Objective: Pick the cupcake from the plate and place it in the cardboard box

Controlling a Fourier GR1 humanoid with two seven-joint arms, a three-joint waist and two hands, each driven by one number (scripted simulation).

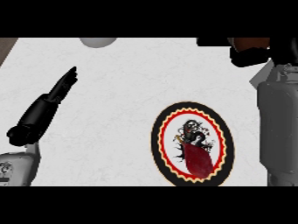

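White counter; right hand curled round brown cupcake.

Right hand curled around cupcake; plate bare.

The plate lies flat on the white counter, low and right of centre, just left of my right forearm; it is a round plate with a black outer rim, a yellow zigzag band, a red ring, and a white centre bearing a dark red and black figure, and nothing sits on it. At the top right edge, my right hand has its black fingers curled around a brown object, likely the cupcake, of which only a small brown patch shows.
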